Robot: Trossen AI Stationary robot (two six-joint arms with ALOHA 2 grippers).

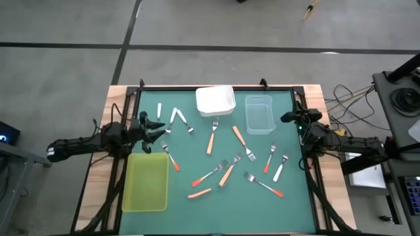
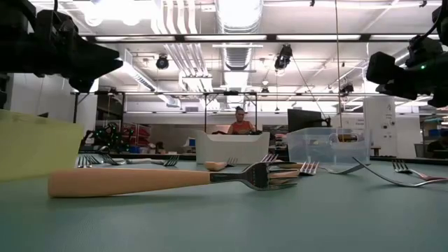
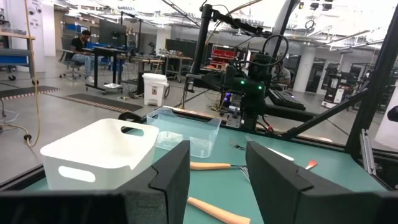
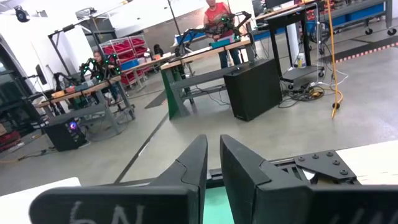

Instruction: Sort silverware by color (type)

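Observation:
The silverware lies flat and scattered on the green mat: white-handled forks [image 1: 174, 117] at the far left, light orange ones [image 1: 212, 141] in the middle, and red-orange ones [image 1: 205, 177] toward the near side. One light orange fork [image 2: 140, 180] lies closest in the low view. My left gripper [image 1: 161, 128] hovers open at the mat's left edge, pointing level across the table, with nothing between its fingers [image 3: 177, 168]. At the mat's right edge my right gripper [image 1: 285, 118] hovers shut and empty, its fingers [image 4: 196, 158] nearly together.
A white tray [image 1: 214, 100] and a clear tray [image 1: 258, 113] stand at the far side of the mat. A yellow-green tray [image 1: 146, 181] sits at the near left. A black frame [image 1: 216, 86] borders the mat. People work at benches in the room beyond.

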